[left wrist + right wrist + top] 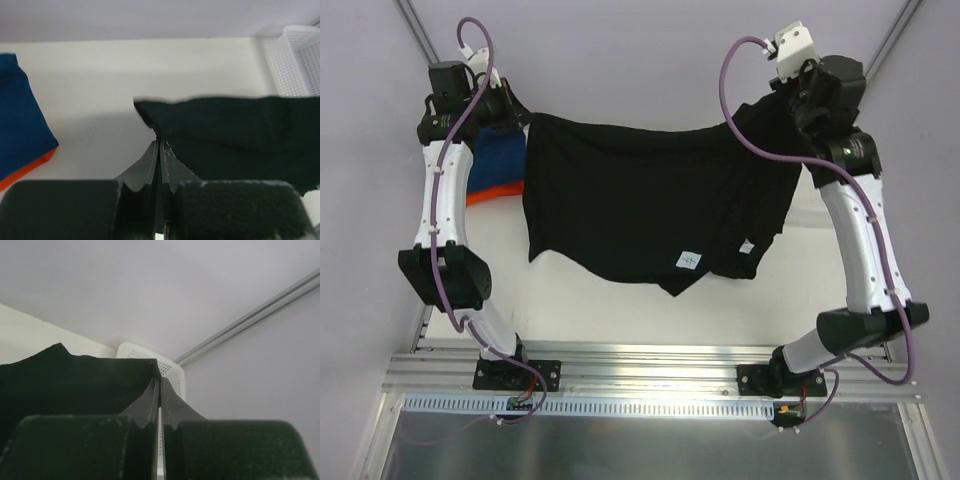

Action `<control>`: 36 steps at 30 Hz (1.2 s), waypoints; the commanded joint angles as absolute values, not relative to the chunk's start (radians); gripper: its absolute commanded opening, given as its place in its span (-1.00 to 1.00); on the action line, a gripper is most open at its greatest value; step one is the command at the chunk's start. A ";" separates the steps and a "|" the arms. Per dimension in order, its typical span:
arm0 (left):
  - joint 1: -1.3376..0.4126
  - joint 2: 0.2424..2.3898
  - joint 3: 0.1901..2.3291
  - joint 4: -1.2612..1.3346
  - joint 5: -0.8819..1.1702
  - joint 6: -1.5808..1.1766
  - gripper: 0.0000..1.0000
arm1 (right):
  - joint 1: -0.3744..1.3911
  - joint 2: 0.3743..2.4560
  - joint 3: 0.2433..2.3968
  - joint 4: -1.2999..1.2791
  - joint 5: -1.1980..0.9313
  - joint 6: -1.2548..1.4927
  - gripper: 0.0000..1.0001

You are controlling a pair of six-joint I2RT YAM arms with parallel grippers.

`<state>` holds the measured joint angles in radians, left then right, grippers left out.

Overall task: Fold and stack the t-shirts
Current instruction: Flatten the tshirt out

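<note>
The black t-shirt (650,200) hangs stretched in the air between both arms, two small white tags showing near its lower edge. My left gripper (525,118) is shut on its left top corner; in the left wrist view the fingertips (160,143) pinch the cloth (235,135). My right gripper (790,100) is shut on the right top corner, and its pinched edge (100,385) fills the left of the right wrist view. A blue t-shirt (500,160) lies folded on an orange t-shirt (492,192) at the far left, seen also as blue (20,120) over orange (27,167).
A white mesh basket (300,57) stands at the far right of the table, partly behind the right arm, its rim (165,365) close beyond the right gripper. The white tabletop (620,310) lies beneath the hanging shirt.
</note>
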<state>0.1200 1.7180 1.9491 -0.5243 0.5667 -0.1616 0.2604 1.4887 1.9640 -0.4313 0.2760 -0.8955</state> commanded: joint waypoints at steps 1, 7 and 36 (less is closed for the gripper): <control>0.130 1.695 2.055 -0.499 0.554 -0.126 -1.00 | 0.229 1.538 2.066 -0.351 0.278 -0.836 -1.00; 0.133 1.603 2.019 -0.499 0.595 -0.138 -1.00 | 0.218 1.514 2.099 -0.399 0.261 -0.795 -0.99; 0.121 1.559 1.428 -0.699 0.902 -0.272 0.62 | 0.334 1.451 1.674 -0.945 -0.281 -0.291 -0.99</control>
<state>0.1242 1.4658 1.3674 -0.6540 0.8589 -0.2981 0.3115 1.5082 1.6581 -0.9348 -0.2459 -0.3340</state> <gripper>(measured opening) 0.817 0.009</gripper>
